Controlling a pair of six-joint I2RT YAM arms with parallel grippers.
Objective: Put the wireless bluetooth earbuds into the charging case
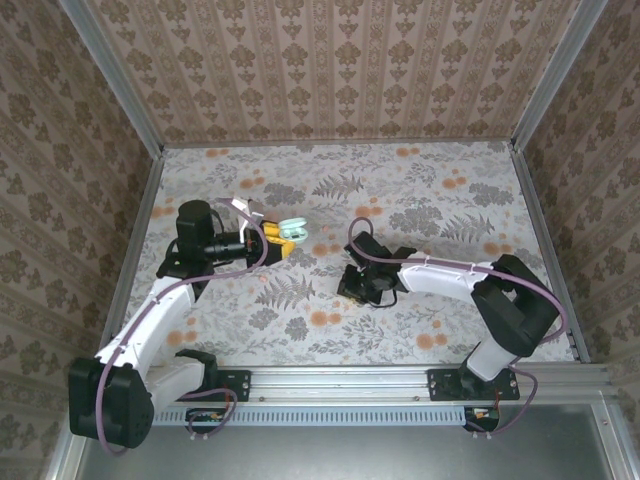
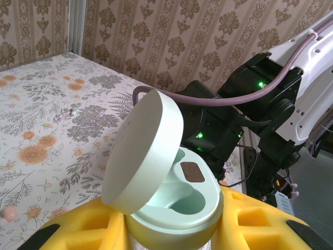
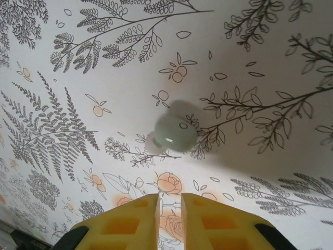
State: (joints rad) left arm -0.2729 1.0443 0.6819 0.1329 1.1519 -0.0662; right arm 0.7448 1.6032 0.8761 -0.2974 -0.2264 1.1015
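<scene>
As seen from the left wrist, shows the case (image 2: 182,203) clamped in the left tool (image 2: 174,232), lid (image 2: 143,151) raised, with a pale green earbud (image 2: 9,212) on the worktop (image 2: 47,172) well apart from it. From the right wrist, shows the right tool (image 3: 170,205) narrow, holding nothing, close over the worktop; places a greenish earbud (image 3: 175,133) just beyond its tips, untouched.
</scene>
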